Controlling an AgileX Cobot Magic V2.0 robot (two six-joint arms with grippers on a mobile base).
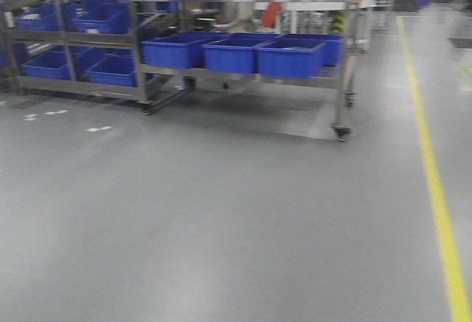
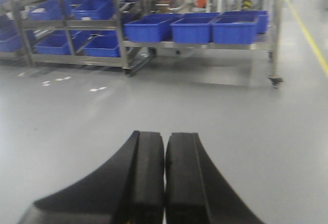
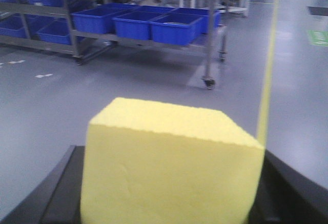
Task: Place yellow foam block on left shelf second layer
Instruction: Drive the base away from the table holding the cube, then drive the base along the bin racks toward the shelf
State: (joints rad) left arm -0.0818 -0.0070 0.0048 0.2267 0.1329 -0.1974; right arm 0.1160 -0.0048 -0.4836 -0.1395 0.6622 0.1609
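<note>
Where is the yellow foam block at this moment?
In the right wrist view, the yellow foam block is gripped in the right hand, the blue-bin shelves far ahead.

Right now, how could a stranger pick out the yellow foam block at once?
Facing the steel rack of blue bins across the grey floor, look nearer, at the right gripper. The yellow foam block sits clamped between its black fingers. It is the only pale yellow matte cube; the other yellow is a floor line.

No legible text, label or sign.
</note>
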